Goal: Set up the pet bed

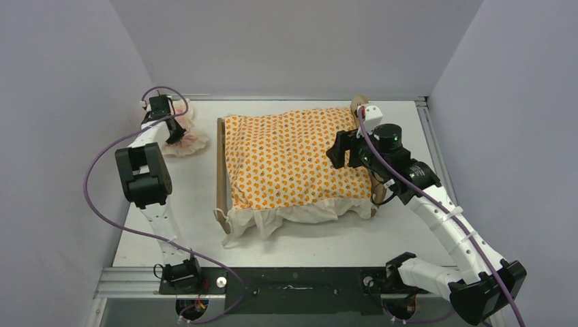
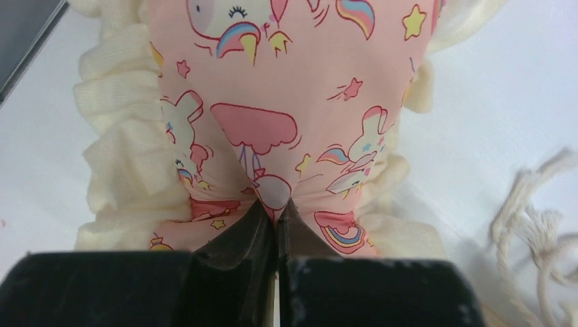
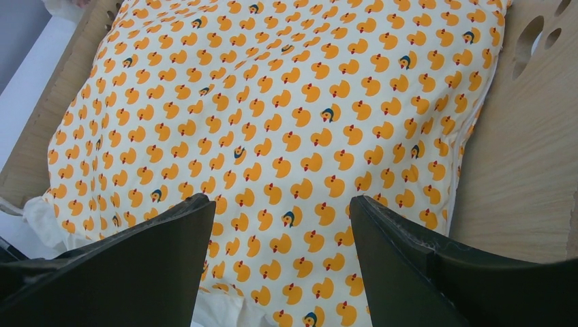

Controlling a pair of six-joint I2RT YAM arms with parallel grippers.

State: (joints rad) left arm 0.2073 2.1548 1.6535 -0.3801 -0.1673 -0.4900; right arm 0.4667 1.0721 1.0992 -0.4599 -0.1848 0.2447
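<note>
Left gripper clenched on pillow, pinching pink fabric, at far-left corner of table. Right gripper released, jaws wide, hovering over duck-print cushion. Cushion lies in bed, mid-table, footboard toward left edge.

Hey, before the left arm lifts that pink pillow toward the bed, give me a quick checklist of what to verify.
1. Left gripper shut on pink pillow: ok, pinching its fabric.
2. Right gripper open, holding nothing: ok.
3. Duck cushion lying in pet bed: ok, though its frill spills over the near side.
4. Space by the headboard free for the pillow: not ok, right gripper hovers there.
5. White cord clear of the grip: ok; whether it is tied to the pillow, cannot tell.
</note>
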